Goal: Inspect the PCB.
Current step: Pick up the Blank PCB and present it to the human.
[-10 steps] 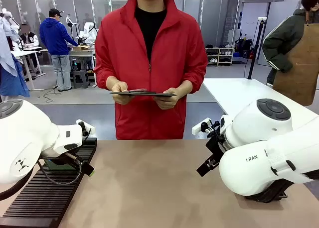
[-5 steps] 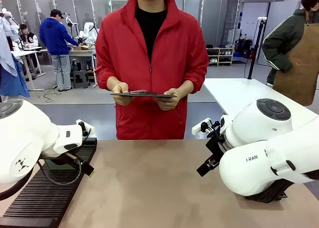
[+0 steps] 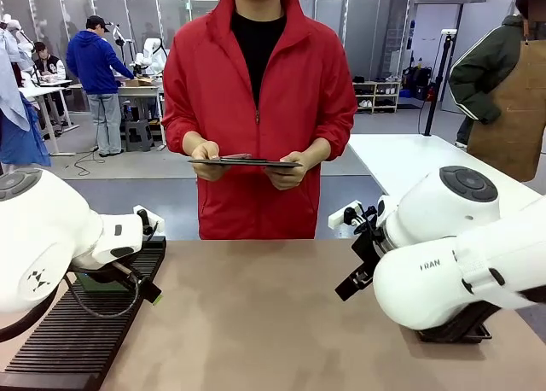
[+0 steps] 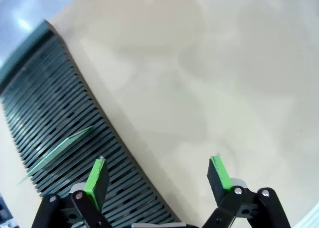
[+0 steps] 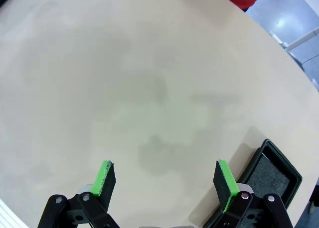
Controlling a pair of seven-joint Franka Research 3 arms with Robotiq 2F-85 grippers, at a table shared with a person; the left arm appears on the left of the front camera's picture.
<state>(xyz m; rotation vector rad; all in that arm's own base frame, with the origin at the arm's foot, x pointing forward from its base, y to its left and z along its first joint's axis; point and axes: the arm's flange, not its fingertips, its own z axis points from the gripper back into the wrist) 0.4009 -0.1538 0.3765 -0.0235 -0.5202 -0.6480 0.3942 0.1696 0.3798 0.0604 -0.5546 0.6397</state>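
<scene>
Risk sits with the PCB, which leans thin and tilted in the slotted rack just beside our left pincer. Both it and our right pincer hold their jaws apart, empty. We fear a skewed approach could jam against the ribs or flex the board.

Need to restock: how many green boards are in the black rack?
1: a thin green board stands slotted in the rack. More could hide beyond the frame.

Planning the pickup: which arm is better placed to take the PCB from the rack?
Left, likely: the left pincer, open, hangs at the rack's edge near the PCB standing in a slot; the right pincer faces bare table by a black tray.
</scene>
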